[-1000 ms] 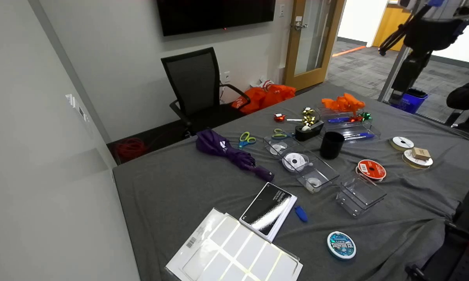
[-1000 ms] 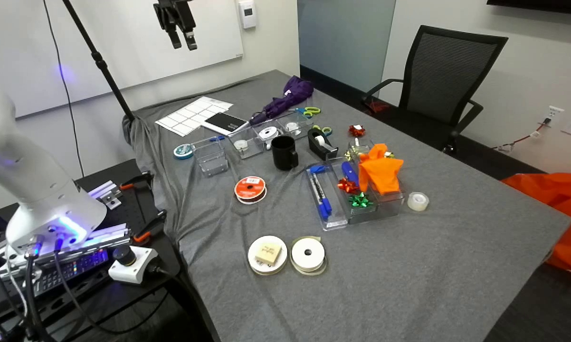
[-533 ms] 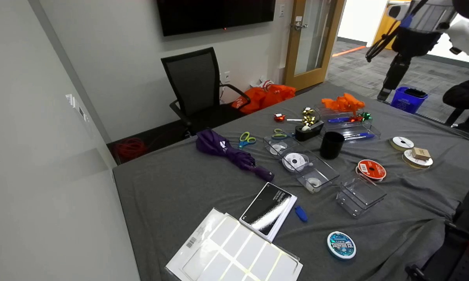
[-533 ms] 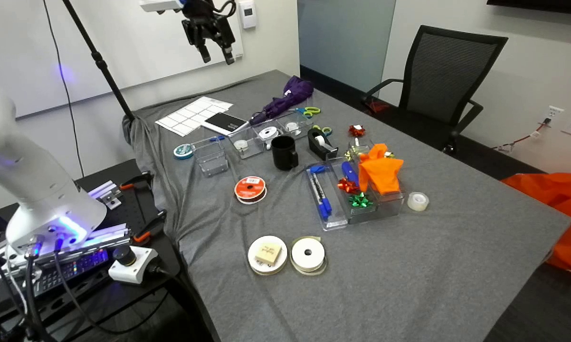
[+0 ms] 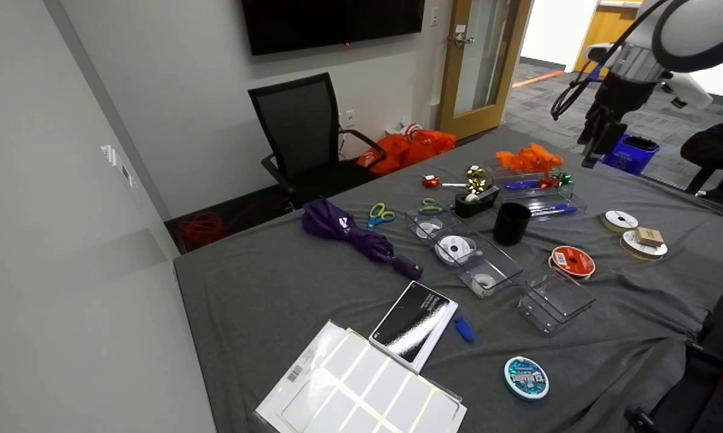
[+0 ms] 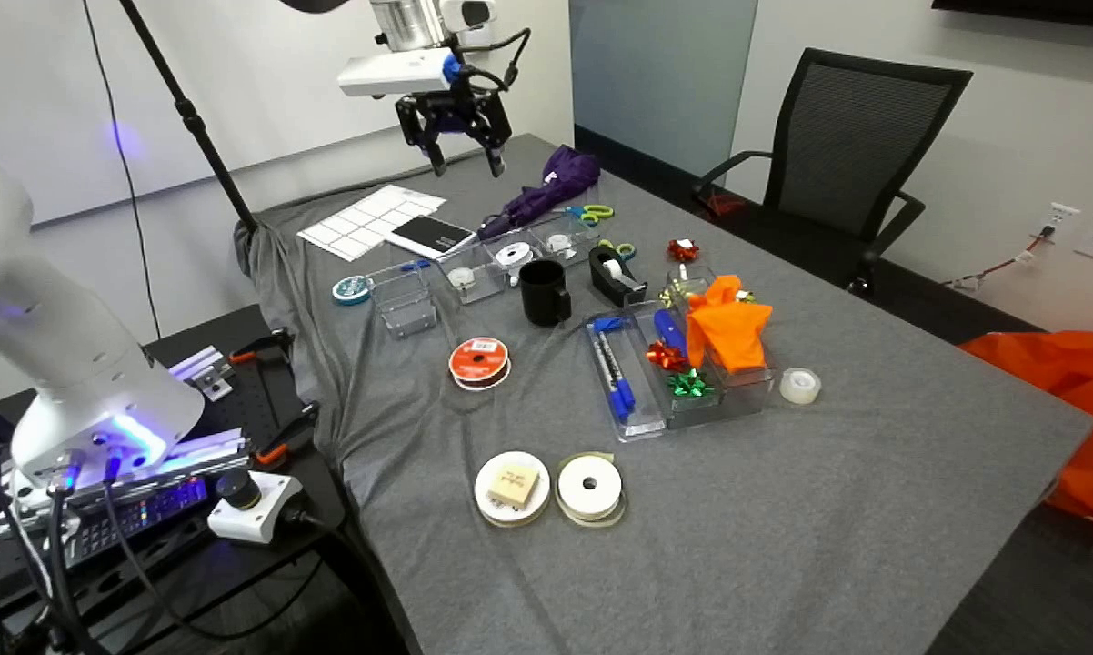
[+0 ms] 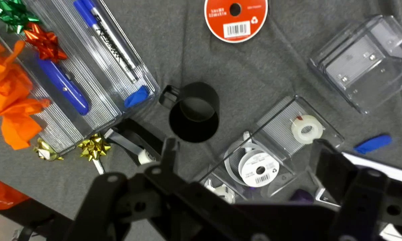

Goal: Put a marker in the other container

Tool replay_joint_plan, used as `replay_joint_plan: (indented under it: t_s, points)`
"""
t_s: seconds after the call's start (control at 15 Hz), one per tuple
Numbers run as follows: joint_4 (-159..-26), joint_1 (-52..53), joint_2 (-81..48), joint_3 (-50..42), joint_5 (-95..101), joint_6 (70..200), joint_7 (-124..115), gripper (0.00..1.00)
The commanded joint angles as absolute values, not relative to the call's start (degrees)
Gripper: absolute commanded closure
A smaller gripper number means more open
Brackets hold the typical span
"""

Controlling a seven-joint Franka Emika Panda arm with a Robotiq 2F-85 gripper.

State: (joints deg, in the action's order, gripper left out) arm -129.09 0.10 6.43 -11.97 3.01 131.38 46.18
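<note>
The gripper (image 6: 467, 169) hangs above the cloth-covered table (image 6: 837, 509), its fingers spread wide and grasping nothing. Closest beneath them in the wrist view is a transparent divided organizer (image 7: 278, 130) with a white ribbon spool (image 7: 267, 164) and a tape roll (image 7: 317, 129) inside; its see-through walls would be easy to misjudge and clip on a descent here. Next comes the black mug (image 7: 194, 112), between the organizer and the blue-capped markers (image 7: 115, 53), so a low sweep across could tip it. Farther off is a small transparent bin (image 7: 351, 63), possibly the container meant, though mug or organizer cannot be ruled out; a wrong pick there would spoil the task. Farthest of these is the transparent tray (image 7: 102, 62), where the two markers lie side by side along its wall: wide fingers closing there could take both or jam on that wall, and a pinch on a cap might pull it off.
</note>
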Motion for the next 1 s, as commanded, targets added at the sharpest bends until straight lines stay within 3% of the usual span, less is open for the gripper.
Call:
replay_joint_plan:
  t_s: [0.0,0.33,0.93]
  points:
    - [-128.7,-2.1,5.6,-10.3,3.4,131.4,46.8,0.0]
    - [-127.8,-2.4,4.4,-10.2,3.8,131.5,47.0,0.0]
    - [-122.1,-8.5,-8.6,-11.7,-4.6,138.4,73.0,0.0]
